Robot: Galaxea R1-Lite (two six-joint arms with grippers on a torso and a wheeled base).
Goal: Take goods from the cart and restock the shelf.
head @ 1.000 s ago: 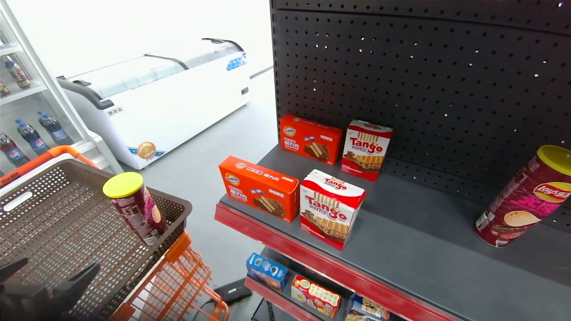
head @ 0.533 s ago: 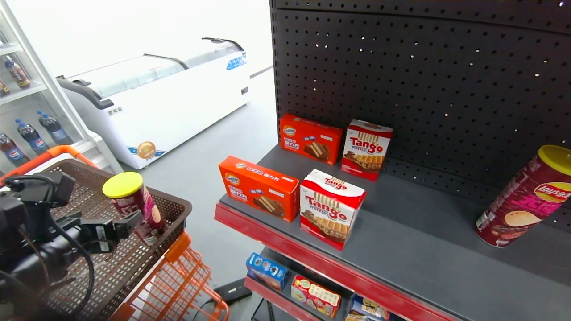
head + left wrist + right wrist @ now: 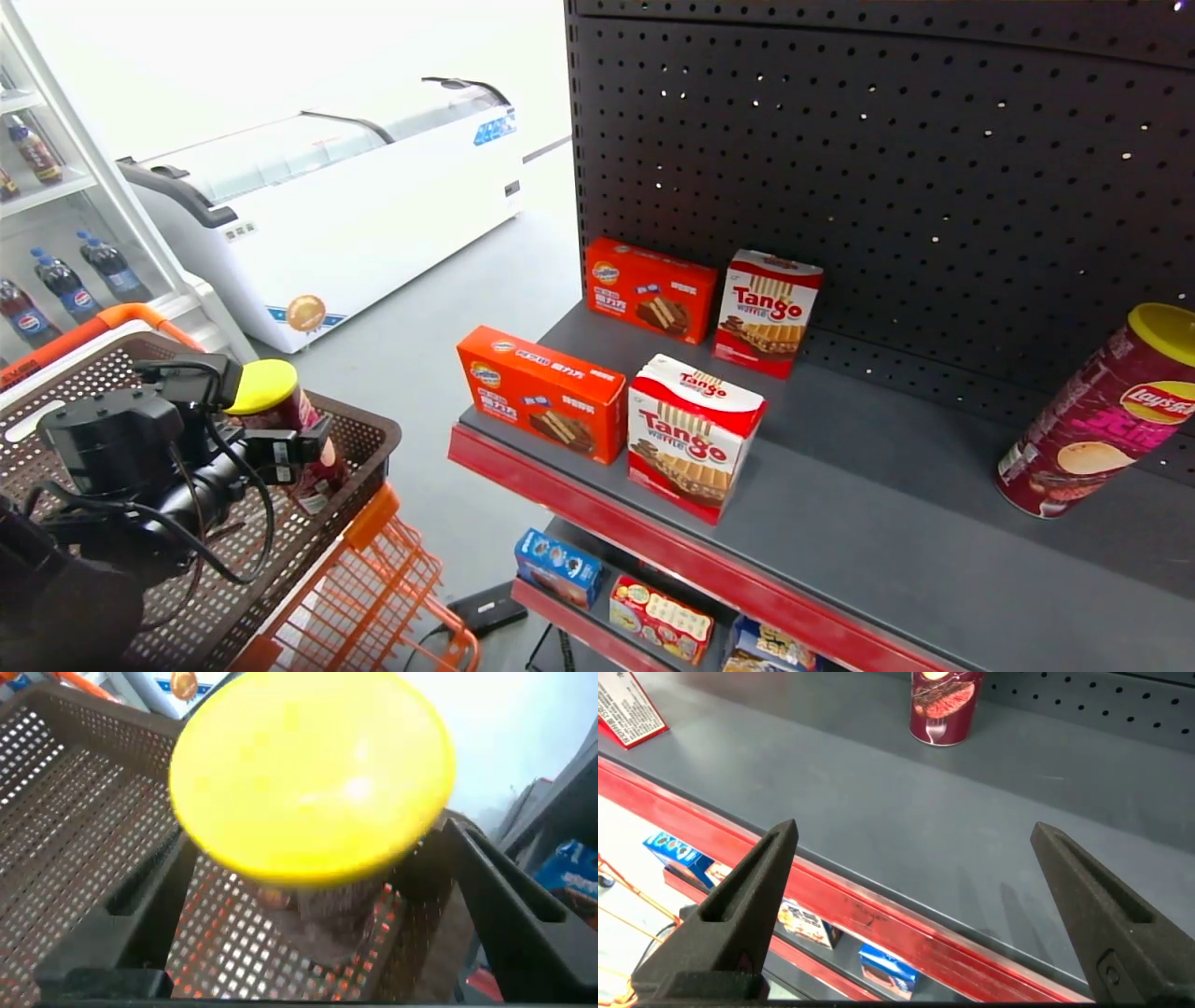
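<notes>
From the head view, the left gripper (image 3: 291, 441) is down in the cart's brown basket (image 3: 56, 373). Its jaws are apart, one on either side of the chip can (image 3: 265, 386). The can leans tilted against the basket's corner wall, between the open fingers. To my eye a squeeze on a leaning can may land askew, so it could twist or slip during the lift. That wall is close enough to snag a finger.

From the left wrist view, the can's yellow lid (image 3: 313, 775) sits between the two dark fingers (image 3: 140, 905), with nothing clamped yet. The gripper (image 3: 313, 859) looks high on the can, near the lid. A hold there might pop the lid or let the body swing.

From the right wrist view, the right gripper (image 3: 915, 829) is spread wide and empty over the grey shelf (image 3: 990, 812). A second can (image 3: 945, 705) stands well ahead of it. I'd worry about the new can clipping the shelf's red front lip (image 3: 831, 891) below the gripper, or toppling its neighbour.
</notes>
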